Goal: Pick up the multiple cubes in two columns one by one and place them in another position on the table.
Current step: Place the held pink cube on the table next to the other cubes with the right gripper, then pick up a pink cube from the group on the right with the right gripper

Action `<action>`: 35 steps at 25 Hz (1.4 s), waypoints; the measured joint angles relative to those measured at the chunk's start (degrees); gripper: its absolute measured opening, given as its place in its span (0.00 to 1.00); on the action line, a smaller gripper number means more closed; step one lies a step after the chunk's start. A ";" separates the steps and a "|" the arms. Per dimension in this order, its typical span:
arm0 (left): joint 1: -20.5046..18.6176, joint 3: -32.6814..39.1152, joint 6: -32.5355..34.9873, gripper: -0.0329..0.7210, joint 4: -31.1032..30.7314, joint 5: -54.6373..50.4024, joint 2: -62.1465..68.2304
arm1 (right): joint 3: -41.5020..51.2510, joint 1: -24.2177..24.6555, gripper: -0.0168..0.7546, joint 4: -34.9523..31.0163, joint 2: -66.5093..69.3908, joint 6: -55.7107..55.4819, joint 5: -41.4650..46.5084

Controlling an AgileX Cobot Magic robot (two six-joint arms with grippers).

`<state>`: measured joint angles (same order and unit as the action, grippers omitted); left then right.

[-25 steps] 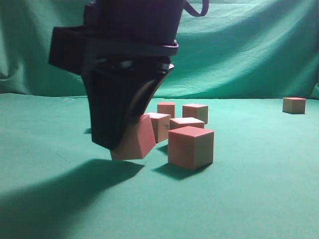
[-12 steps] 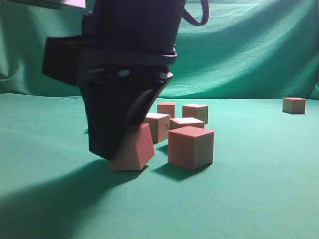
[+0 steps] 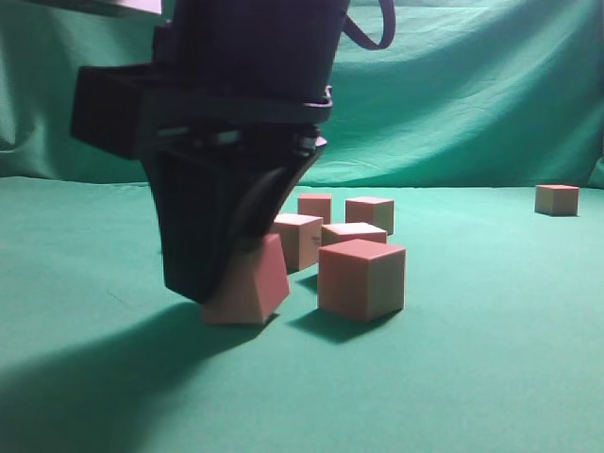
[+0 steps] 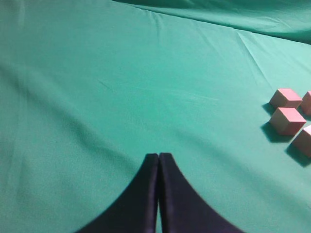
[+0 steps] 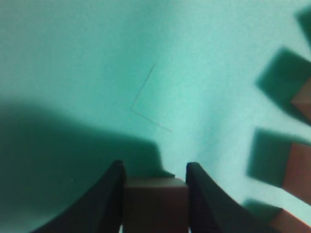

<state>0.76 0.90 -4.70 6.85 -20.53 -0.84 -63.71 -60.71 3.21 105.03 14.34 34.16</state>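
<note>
**Right jaws clamped on a tilted cube**

Clamped on either side of one cube [image 5: 154,201] at the bottom centre of the right wrist view: the right gripper [image 5: 154,194]. Seen left of centre in the exterior view, same cube [image 3: 250,288] tilted, lower edge at the green table [image 3: 472,377]. Pressed together with nothing between them, low in the left wrist view: the left gripper [image 4: 159,165]. Clustered just right of the held cube, five more cubes [image 3: 361,276]; one lone cube [image 3: 557,199] far right.

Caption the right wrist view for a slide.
Right gripper clamps one cube between its jaws, low over the green table.
</note>
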 joint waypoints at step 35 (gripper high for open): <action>0.00 0.00 0.00 0.04 0.00 0.00 0.00 | -36.79 33.01 0.81 11.32 -1.18 -23.46 34.23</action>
<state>0.76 0.90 -4.70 6.85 -20.53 -0.84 -100.50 -27.70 14.53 103.85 -9.12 68.39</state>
